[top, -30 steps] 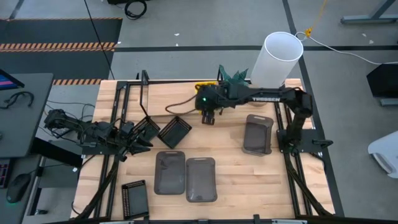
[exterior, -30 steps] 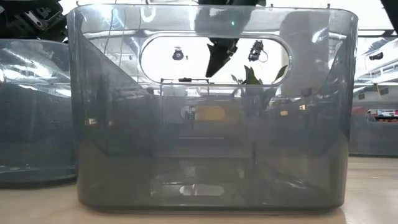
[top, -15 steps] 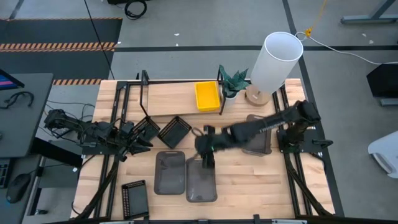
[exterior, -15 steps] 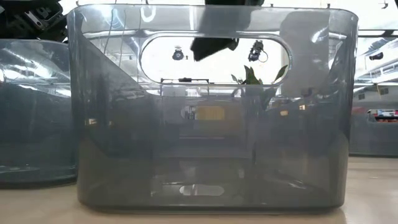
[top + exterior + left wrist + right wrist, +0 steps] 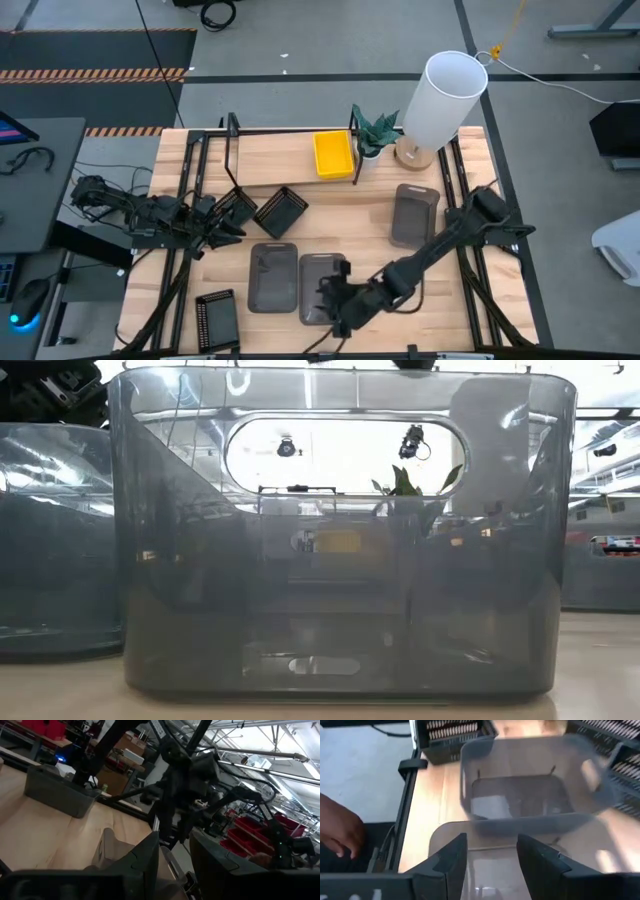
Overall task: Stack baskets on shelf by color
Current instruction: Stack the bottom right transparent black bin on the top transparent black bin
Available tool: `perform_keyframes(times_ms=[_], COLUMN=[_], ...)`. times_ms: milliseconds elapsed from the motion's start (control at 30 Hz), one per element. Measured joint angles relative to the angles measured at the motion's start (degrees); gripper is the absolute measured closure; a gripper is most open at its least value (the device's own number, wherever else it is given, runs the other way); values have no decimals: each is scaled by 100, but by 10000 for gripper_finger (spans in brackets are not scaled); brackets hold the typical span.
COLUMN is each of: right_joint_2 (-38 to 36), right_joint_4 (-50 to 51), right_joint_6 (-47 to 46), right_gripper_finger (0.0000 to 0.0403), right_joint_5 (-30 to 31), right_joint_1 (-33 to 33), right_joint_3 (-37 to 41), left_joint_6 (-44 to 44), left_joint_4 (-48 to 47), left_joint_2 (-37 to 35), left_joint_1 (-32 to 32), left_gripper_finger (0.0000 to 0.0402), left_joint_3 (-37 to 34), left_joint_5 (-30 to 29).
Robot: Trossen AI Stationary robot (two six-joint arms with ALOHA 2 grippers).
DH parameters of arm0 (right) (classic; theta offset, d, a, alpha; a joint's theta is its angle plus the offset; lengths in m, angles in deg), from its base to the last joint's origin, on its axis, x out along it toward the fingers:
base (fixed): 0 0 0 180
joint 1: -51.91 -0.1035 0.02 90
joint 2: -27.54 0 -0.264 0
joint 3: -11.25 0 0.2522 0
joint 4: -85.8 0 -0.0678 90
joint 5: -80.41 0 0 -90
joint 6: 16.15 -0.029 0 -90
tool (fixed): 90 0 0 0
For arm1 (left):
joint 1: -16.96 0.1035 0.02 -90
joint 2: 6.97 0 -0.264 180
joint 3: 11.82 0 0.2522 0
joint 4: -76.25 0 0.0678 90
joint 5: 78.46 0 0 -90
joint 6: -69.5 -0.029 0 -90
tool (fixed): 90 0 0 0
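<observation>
the right gripper (image 5: 335, 303), fingers parted and empty, hovers over a smoky grey basket (image 5: 322, 288), probably light, stiff, slick plastic best pinched by its rim.

You see a gray floor (image 5: 300, 90) with striped tape (image 5: 95, 74), and a wooden desk (image 5: 370, 260) on it.

Right arm is stretched out low across the front of the table, with the right gripper (image 5: 336, 305) down near the front edge and its fingers (image 5: 451, 862) spread apart. Left arm sits folded at the left side, left gripper (image 5: 232, 226) with its fingers parted too.
</observation>
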Motion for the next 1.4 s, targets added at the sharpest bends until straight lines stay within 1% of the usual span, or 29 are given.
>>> perform_keyframes(times_ms=[100, 233, 367, 600, 800, 933, 1033, 1167, 1267, 1400], right_joint_2=[372, 782, 1176, 1607, 1557, 1572, 1577, 1587, 1585, 1587], right_joint_4=[204, 468, 1095, 1970, 2143, 2217, 2209, 2236, 2126, 1764], right_joint_6=[-135, -132, -66, -94, -271, -370, -472, -555, -552, -549], right_gripper_finger=[226, 226, 226, 226, 224, 215, 207, 199, 198, 199], right_joint_5=[-201, -158, -118, -417, -811, -949, -944, -781, -665, -704], right_joint_1=[-14, -119, -130, -122, -134, -138, -162, -228, -243, -239], right_joint_3=[-295, -828, -1406, -2348, -2389, -2389, -2295, -2248, -2103, -1771], left_joint_6=[1, 0, 0, -2, 0, 1, 1, 1, -1, 0], left_joint_4=[-7, -45, -37, -28, -26, -26, -22, -21, -22, -23], left_joint_2=[47, 46, 47, 45, 45, 45, 45, 45, 45, 45], left_joint_1=[1, 0, 0, -1, 1, 0, 1, 0, -1, -1], left_gripper_finger=[285, 285, 285, 285, 285, 285, 285, 285, 285, 285], left_joint_3=[0, -2, -2, -2, -2, -2, -2, -2, -4, -4], left_joint_5=[0, 1, 0, 0, 0, 0, 1, 1, 2, 2])
